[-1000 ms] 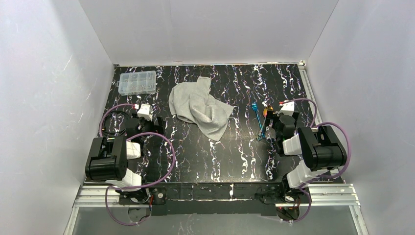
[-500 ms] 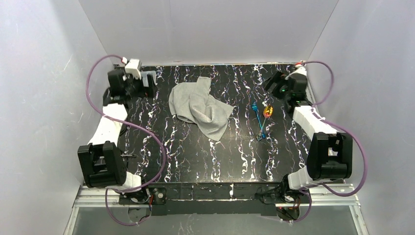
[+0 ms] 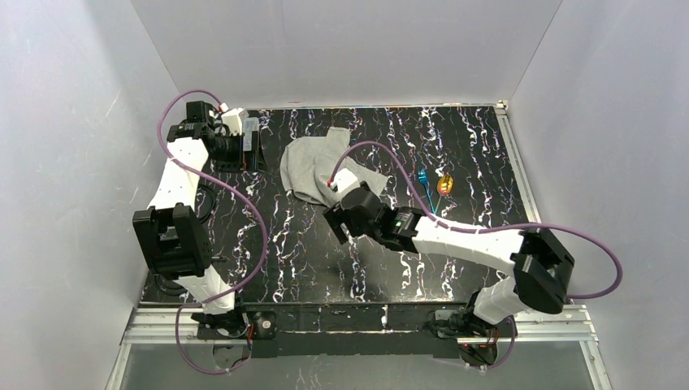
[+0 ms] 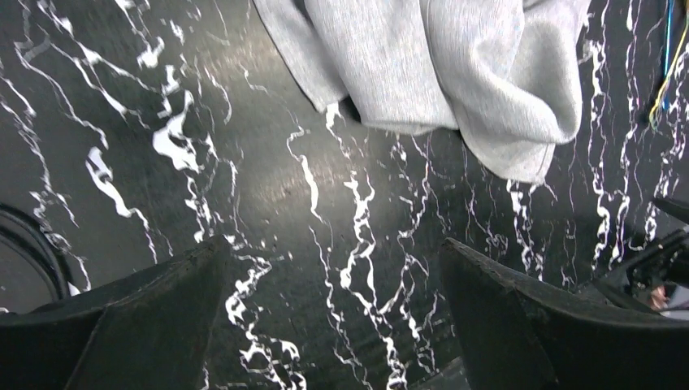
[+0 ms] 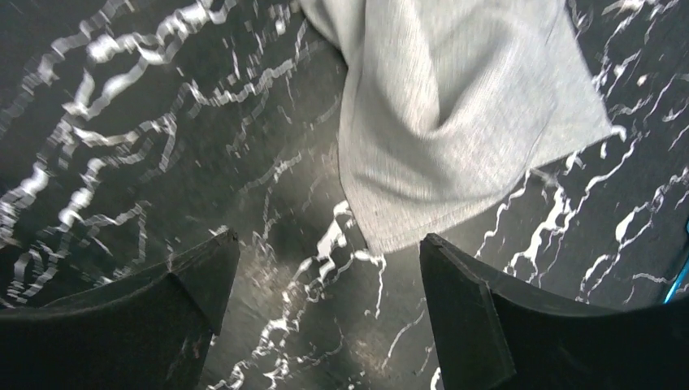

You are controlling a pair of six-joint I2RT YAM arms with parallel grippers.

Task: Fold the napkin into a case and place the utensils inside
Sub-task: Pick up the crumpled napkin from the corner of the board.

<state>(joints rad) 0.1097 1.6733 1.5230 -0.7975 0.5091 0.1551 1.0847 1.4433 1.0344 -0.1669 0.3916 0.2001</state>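
Right gripper (image 3: 340, 221): jaws spread wide, nothing between them. The right arm is stretched across the middle of the black, white-veined table (image 3: 325, 268), and the gripper sits at the near corner of the napkin (image 3: 325, 175). In the right wrist view the two dark fingers (image 5: 122, 325) frame bare tabletop, and the napkin (image 5: 455, 122) hangs down from the top, its hemmed corner pointing into the gap. No cloth is pinched; height above the table cannot be told. Left gripper (image 3: 236, 150): jaws also wide apart and empty, at the far left of the table, just in front of a clear plastic compartment box (image 3: 252, 128) that it partly hides. In the left wrist view the fingers (image 4: 122, 333) straddle bare table, with the napkin (image 4: 439, 65) well beyond them across the top of the frame. The napkin is a loose, crumpled grey heap, doubled over itself in soft folds, left of centre toward the far edge; no case is formed. The utensils lie on the table to the right of the cloth and apart from it: a blue piece (image 3: 422, 180), its near end hidden behind the right arm, and a gold-orange piece (image 3: 444, 184) just beside it.
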